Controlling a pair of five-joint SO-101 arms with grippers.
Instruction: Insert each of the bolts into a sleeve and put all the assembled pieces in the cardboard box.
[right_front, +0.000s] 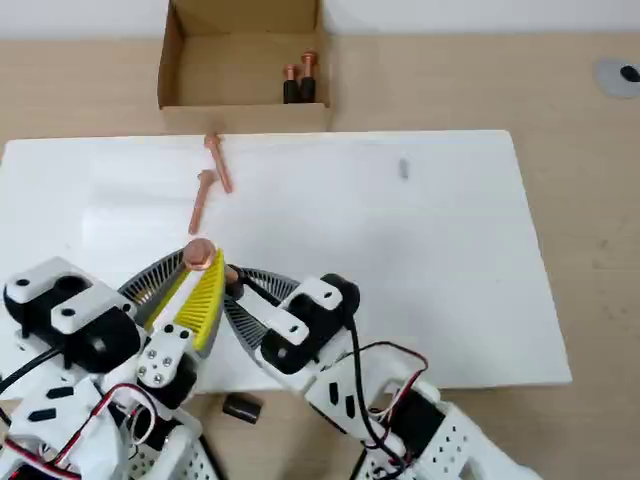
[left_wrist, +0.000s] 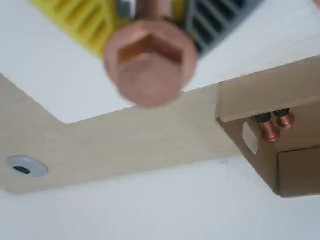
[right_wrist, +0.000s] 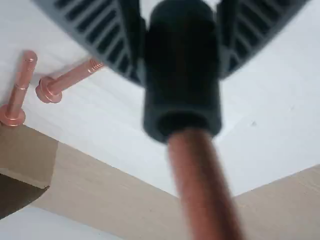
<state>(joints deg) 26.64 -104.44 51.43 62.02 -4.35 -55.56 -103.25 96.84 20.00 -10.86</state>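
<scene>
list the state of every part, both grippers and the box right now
left gripper: shut on held bolt
right gripper: shut on black sleeve
held bolt: shank end in the black sleeve's mouth, most of the shank outside
loose bolts: two, lying flat on the white board, unsleeved
assembled pieces: two, inside the cardboard box
cardboard box: open on top
spare sleeve: lying loose on the table, off the white board

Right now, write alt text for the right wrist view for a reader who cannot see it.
The right hand grips a black sleeve, and a copper bolt enters its open end shank first. Beyond, two loose bolts lie on the white board, near a corner of the cardboard box.
</scene>
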